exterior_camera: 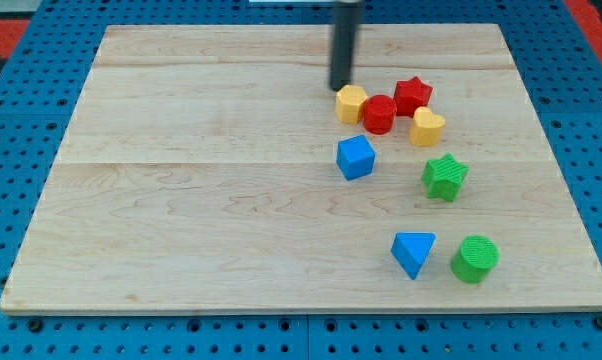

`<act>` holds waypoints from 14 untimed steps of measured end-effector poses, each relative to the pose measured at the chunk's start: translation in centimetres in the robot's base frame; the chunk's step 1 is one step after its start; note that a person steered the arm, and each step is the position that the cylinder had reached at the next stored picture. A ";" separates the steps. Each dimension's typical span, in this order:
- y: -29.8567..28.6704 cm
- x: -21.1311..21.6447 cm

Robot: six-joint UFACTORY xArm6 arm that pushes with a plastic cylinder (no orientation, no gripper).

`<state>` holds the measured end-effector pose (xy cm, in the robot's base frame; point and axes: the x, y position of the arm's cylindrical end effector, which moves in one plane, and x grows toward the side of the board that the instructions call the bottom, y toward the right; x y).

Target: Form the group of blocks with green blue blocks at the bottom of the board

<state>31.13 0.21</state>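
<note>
Green & blue blocks sit on the view's right half of the board: blue cube [355, 157] near mid-height, green star [445, 176] to its right & a bit lower, well apart from it. Nearer the view's bottom, blue triangular block [413, 252] and green cylinder [475, 258] lie side by side, close but w/ a small gap between.

Above them is a tight cluster: yellow hexagonal block [351, 103], red cylinder [379, 114] touching or nearly touching it, red star [413, 95] up-right of the cylinder, yellow heart-shaped block [427, 127] just right of the cylinder & below the star.

My tip [340, 88] is at the top-centre of the board, just above-left of the yellow hexagonal block; contact can't be judged. Rod runs straight up out of the view's top. It's well apart from all four green/blue blocks.

No end effector on this arm, only the rod, so no open/closed state to give.

Wooden board [181, 200] lies on a blue perforated bench [1, 150].
</note>
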 end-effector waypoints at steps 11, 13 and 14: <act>20.2 17.1; 24.2 17.2; 28.2 18.3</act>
<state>49.43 28.39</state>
